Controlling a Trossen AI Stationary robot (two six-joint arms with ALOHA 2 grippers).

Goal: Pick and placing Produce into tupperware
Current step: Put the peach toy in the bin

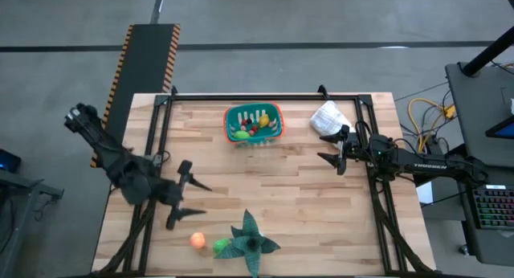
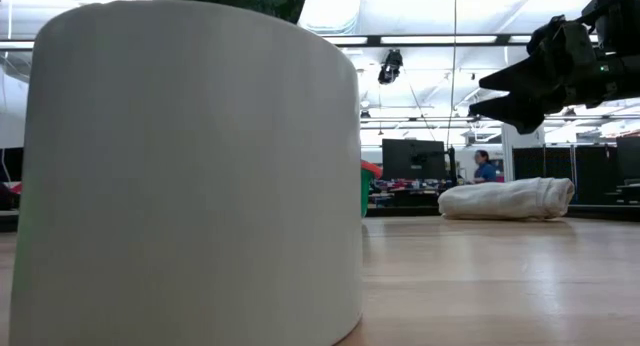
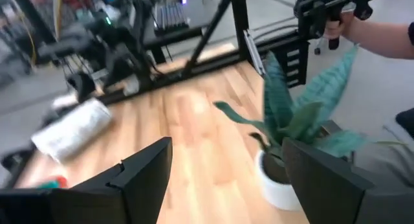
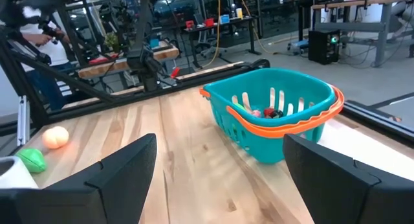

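1. My left gripper (image 1: 189,199) hangs open, holding nothing, high above the table near the orange fruit (image 1: 197,240) and green fruit (image 1: 221,246) by the plant (image 1: 250,243).
2. My right gripper (image 1: 328,148) waits open right of the tub (image 1: 254,123), which holds produce.

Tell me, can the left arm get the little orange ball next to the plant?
Probably yes. The left gripper, fingers open, hovers near the small round orange toy fruit, with bare wooden table between. The potted plant sits beyond it.
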